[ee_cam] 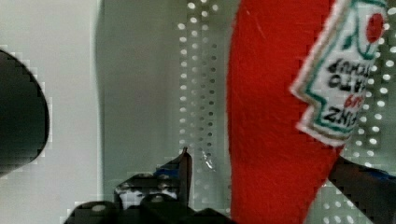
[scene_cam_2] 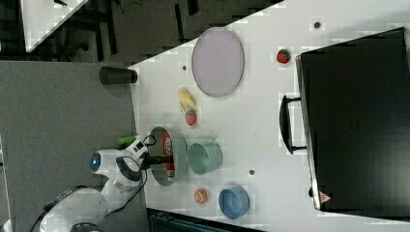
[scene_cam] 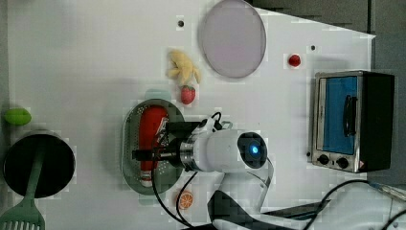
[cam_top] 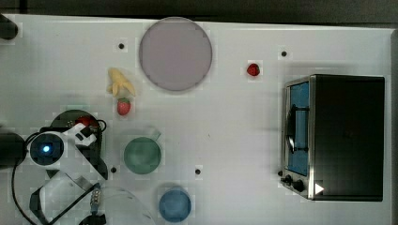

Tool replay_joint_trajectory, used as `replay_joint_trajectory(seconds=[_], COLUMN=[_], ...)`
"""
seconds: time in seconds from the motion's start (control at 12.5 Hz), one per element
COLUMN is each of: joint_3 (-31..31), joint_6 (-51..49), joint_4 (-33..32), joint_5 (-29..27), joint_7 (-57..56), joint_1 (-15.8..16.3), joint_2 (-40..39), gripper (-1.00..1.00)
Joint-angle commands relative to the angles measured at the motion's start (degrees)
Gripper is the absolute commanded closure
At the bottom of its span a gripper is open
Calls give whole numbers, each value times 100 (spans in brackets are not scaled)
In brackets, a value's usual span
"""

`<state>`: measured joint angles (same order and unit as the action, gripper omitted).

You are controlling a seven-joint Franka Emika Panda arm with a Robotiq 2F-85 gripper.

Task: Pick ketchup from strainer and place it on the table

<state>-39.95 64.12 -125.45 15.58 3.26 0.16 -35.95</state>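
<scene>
White table [scene_cam: 86, 52] — perforated strainer [scene_cam: 129, 143], felt ketchup [scene_cam: 152, 129].

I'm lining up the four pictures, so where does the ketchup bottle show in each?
Top view: ketchup bottle at the left, mostly under the arm.
Left view: lying in the strainer, centre-left.
Right view: in the strainer, lower left of centre.
Wrist view: right of centre, label facing the camera.
Shared landmark: the strawberry beside the banana.
</scene>
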Motion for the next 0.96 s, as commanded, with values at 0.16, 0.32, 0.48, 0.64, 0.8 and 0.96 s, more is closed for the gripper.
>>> replay_joint_trajectory(seconds=[0.16, 0.32, 0.48, 0.64, 0.8, 0.96], joint_3=[396, 521, 501, 457, 320, 211], joint_6=[153, 159, 219, 96, -53, -419], joint_4=[313, 346, 395, 426, 428, 440], joint_5=[-11, -11, -15, -36, -195, -605], joint_7=[242, 242, 242, 242, 242, 242], joint_1=[459, 601, 617, 603, 526, 391], joint_2=[-149, -146, -110, 108, 540, 1121], gripper=[-100, -68, -20, -12, -12, -12])
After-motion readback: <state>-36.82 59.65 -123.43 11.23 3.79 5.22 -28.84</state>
